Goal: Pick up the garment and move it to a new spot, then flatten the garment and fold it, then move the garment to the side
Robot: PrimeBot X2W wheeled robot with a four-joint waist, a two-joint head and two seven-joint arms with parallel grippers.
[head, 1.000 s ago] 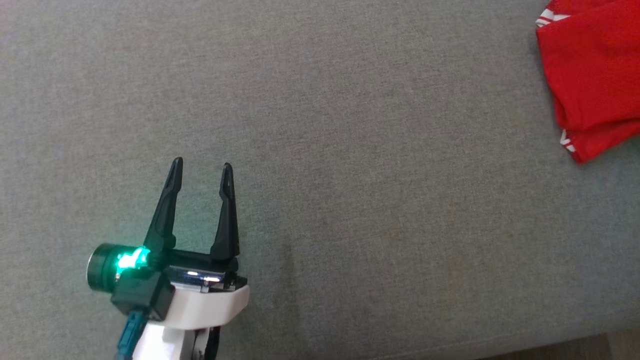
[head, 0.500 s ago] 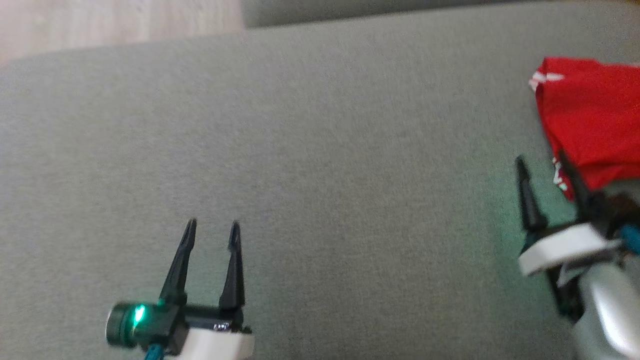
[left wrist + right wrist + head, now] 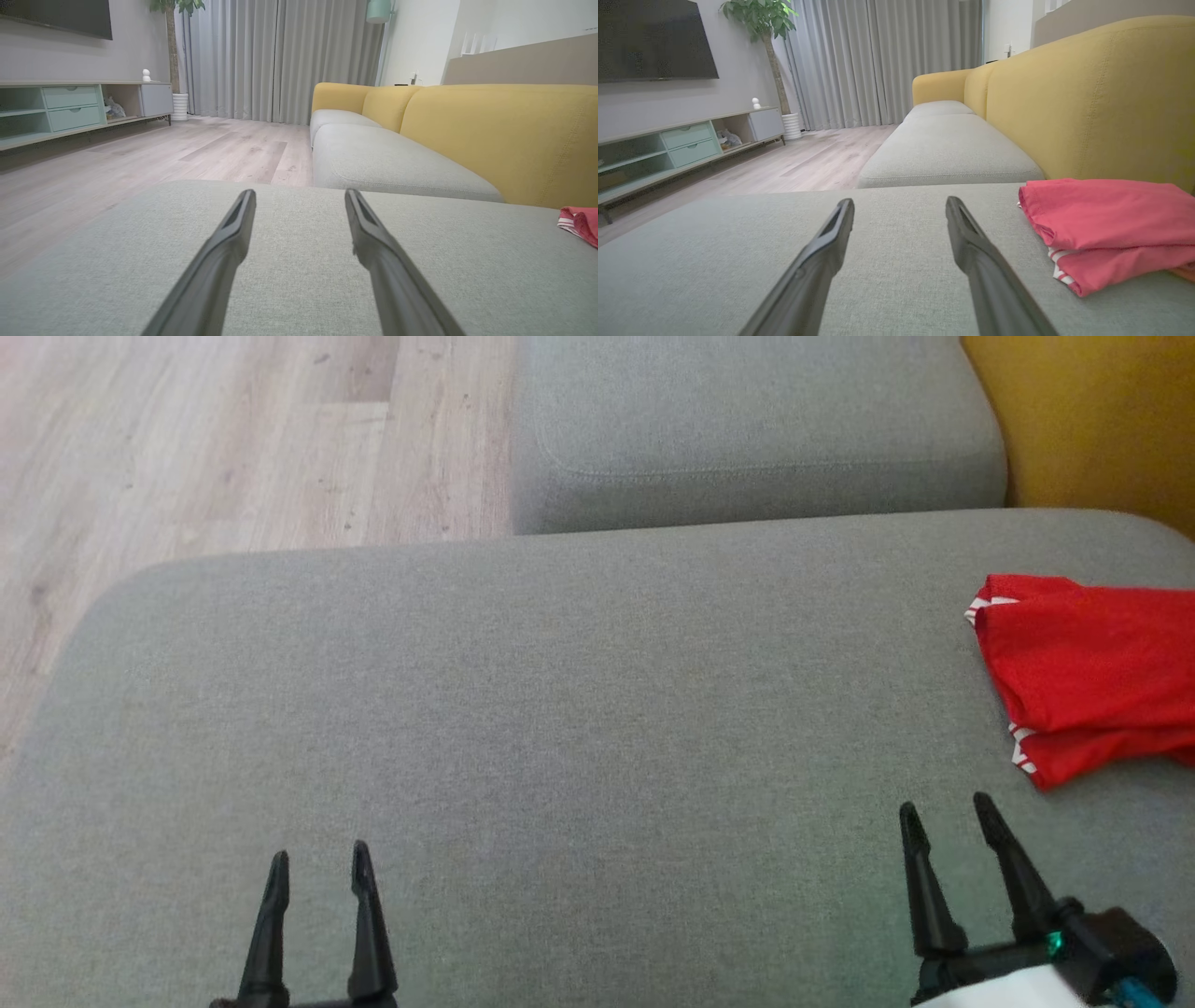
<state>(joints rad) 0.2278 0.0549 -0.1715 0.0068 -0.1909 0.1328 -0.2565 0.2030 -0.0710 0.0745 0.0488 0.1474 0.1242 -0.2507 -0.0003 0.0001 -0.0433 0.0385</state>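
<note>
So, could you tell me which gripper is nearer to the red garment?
The right. The right gripper is just short of the red garment, slightly to its left, not touching. The left gripper is far off to the garment's left, across the grey cushion.

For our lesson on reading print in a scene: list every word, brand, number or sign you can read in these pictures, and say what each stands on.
No text can be read anywhere.
The red garment shows white stripes at one edge, but no print or label.
The television screen is dark and blank.
The small things on the cabinet are too small to show any lettering.
</note>
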